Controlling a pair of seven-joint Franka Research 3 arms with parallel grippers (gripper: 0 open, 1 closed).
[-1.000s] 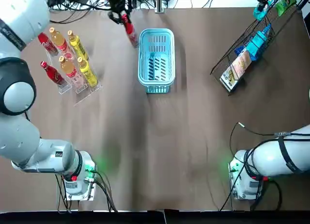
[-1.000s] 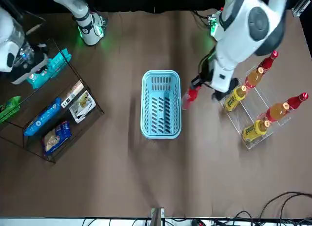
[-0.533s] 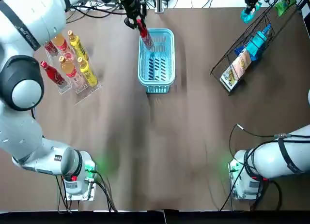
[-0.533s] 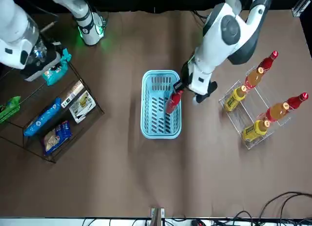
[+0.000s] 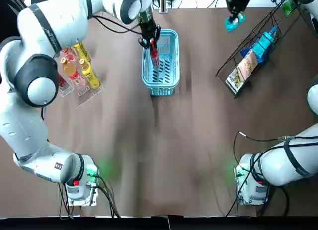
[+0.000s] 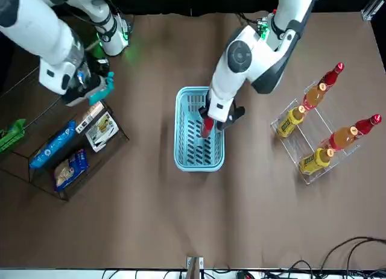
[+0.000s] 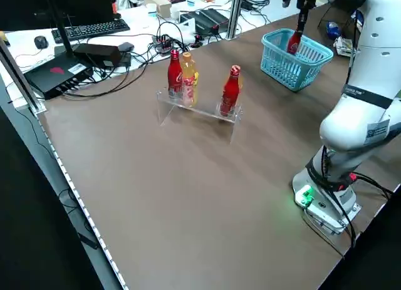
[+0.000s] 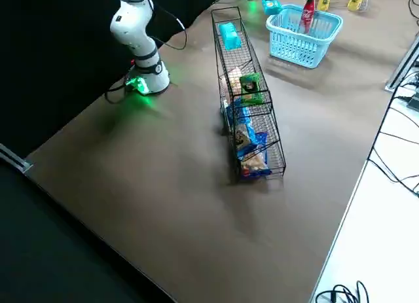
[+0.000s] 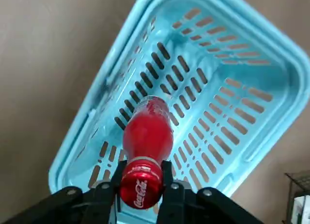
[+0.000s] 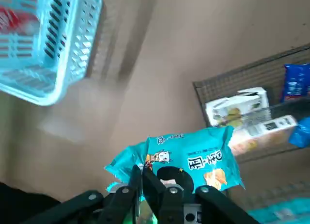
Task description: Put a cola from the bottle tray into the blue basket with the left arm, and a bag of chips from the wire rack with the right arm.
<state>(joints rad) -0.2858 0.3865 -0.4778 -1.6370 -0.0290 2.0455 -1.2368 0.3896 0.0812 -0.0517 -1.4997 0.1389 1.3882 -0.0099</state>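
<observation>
Red cola bottle (image 9: 146, 137), pinched at the neck by the left gripper (image 9: 140, 187), hangs cap-up within the blue basket (image 5: 161, 86) at the table's 12 o'clock. Right gripper (image 10: 152, 185) clamps a teal chip bag (image 10: 189, 158) aloft between basket and wire rack (image 5: 243, 47), at 2 o'clock. Bottle tray (image 5: 89, 96): 10 o'clock.

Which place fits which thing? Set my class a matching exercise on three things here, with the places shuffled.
Things:
1 cola bottle
2 teal chip bag
3 yellow bottles

Places:
A standing in the bottle tray
B held by the left gripper over the blue basket
C held by the right gripper, clear of the wire rack

Pairs: 1-B; 2-C; 3-A
</observation>
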